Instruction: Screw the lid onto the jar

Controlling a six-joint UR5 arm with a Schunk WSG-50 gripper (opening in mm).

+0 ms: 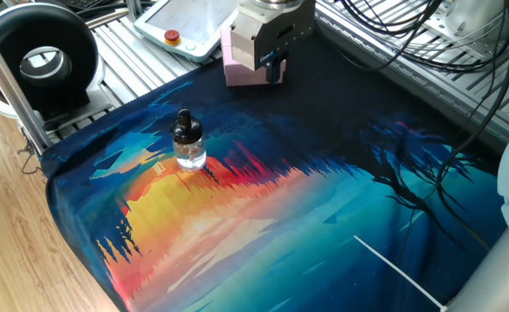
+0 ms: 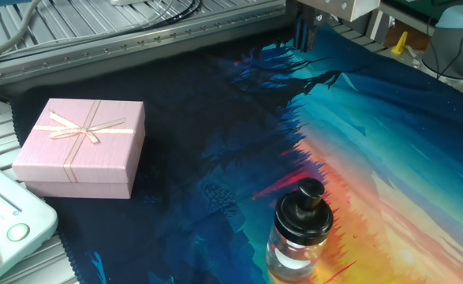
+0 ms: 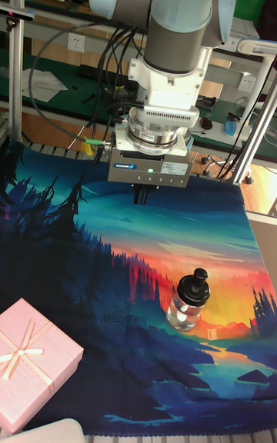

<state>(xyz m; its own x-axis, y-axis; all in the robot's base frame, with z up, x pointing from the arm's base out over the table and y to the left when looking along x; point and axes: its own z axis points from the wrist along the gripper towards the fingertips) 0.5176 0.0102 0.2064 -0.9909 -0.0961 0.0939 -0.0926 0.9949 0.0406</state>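
Note:
The small clear glass jar [image 1: 190,154] [image 2: 293,254] [image 3: 185,312] stands upright on the painted cloth. The black lid [image 1: 184,126] [image 2: 304,210] [image 3: 198,284] sits on its neck. My gripper [image 1: 273,68] [image 2: 304,36] [image 3: 144,196] hangs well above the cloth toward the back, away from the jar. Its two fingers are pressed together with nothing between them.
A pink gift box [image 1: 234,68] [image 2: 81,147] [image 3: 34,371] lies on the dark part of the cloth behind the gripper. A teach pendant [image 1: 183,24] rests on the slatted bench beyond it. A black round device [image 1: 42,59] stands at the left. Cables [image 1: 427,35] drape at the back right.

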